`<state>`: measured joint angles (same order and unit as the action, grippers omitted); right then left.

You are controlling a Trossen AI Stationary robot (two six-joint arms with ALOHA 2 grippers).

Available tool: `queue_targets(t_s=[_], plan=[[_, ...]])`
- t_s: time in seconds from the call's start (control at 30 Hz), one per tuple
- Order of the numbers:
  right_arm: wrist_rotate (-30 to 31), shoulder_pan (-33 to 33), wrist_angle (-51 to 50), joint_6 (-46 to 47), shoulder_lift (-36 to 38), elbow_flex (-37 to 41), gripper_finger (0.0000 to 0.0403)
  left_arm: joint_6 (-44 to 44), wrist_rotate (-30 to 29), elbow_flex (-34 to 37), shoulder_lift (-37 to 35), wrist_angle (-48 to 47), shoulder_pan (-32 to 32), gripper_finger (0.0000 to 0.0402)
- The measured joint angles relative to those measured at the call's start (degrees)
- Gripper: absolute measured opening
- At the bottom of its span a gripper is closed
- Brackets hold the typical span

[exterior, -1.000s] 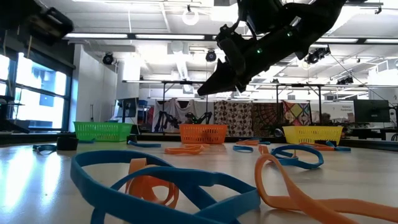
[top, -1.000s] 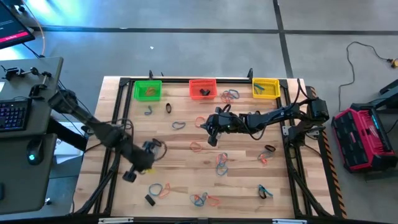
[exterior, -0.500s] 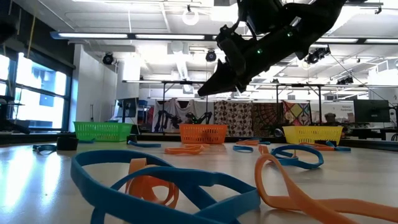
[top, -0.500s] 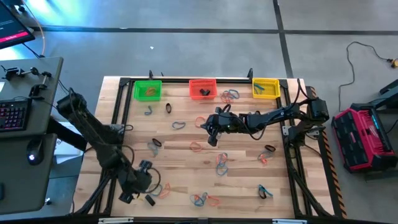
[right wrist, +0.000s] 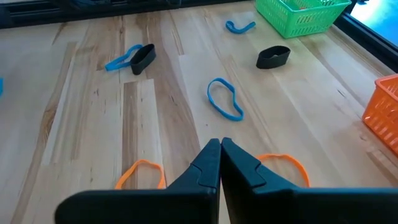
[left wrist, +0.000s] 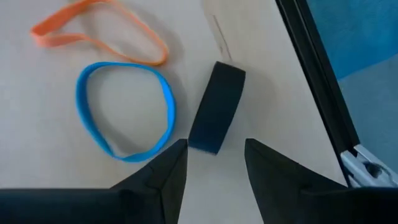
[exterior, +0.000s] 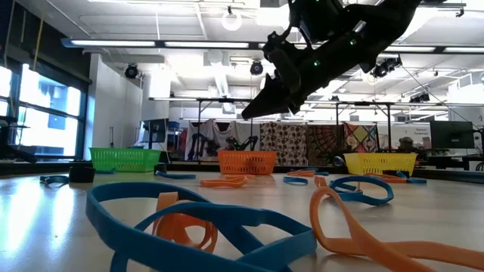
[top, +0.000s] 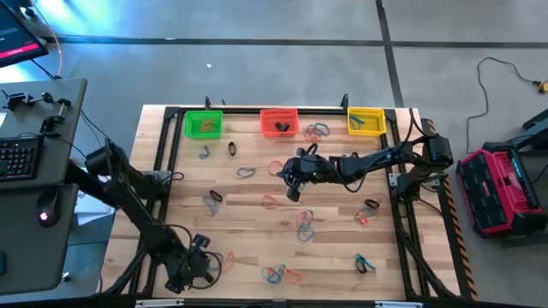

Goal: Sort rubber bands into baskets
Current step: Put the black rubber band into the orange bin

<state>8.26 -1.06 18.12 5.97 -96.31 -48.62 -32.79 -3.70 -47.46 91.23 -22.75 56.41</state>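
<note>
The left gripper's [left wrist: 212, 163] fingers [left wrist: 168, 177] stand apart and hold nothing, low at the table's [top: 334, 248] near left corner, just over a black band [left wrist: 217, 107] that lies flat on the wood between their tips; a blue band [left wrist: 124, 112] and an orange band [left wrist: 99, 31] lie beside it. The right gripper [top: 291, 193] hangs above the table's middle with its fingers [right wrist: 211, 163] pressed together, empty. Along the far edge stand the green basket [top: 203, 125], the red basket [top: 278, 121] and the yellow basket [top: 366, 121], each with some bands inside. Other loose bands [top: 306, 223] lie scattered over the wood.
</note>
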Motion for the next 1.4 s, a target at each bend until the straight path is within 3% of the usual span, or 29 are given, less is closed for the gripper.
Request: queue_targets(t_s=[0.17, 0.3, 0.5, 0.7, 0.97, 1.2, 1.4], plan=[[-0.18, 0.0, -0.12, -0.02, 0.0, 0.0, 0.0, 0.01, -0.69, -0.04, 2.51, 2.59, 0.43, 0.0154], [-0.18, 0.0, -0.12, -0.02, 0.0, 0.0, 0.0, -0.03, -4.96, -0.04, 3.74, 2.55, 0.41, 0.0148], [-0.17, 0.0, -0.12, -0.02, 0.0, 0.0, 0.0, -0.14, -6.9, -0.04, 3.56, 0.93, 0.39, 0.0097], [-0.16, 0.0, -0.16, -0.02, 0.0, 0.0, 0.0, -0.09, -4.04, -0.83, -0.41, -4.89, 0.24, 0.001], [-0.16, 0.0, -0.18, -0.02, 0.0, 0.0, 0.0, -0.03, -5.61, -2.54, -8.62, -10.27, -3.0, 0.0003], [0.0, 0.96, -2.89, -0.61, 1.29, 0.04, 0.0, -1.04, -9.89, -2.54, -18.83, -16.66, -12.94, 0.0001], [0.23, 2.49, -3.71, -2.08, 3.18, 0.04, 0.0, 5.23, -10.99, -2.56, -25.38, -17.81, -28.38, 0.0001]])
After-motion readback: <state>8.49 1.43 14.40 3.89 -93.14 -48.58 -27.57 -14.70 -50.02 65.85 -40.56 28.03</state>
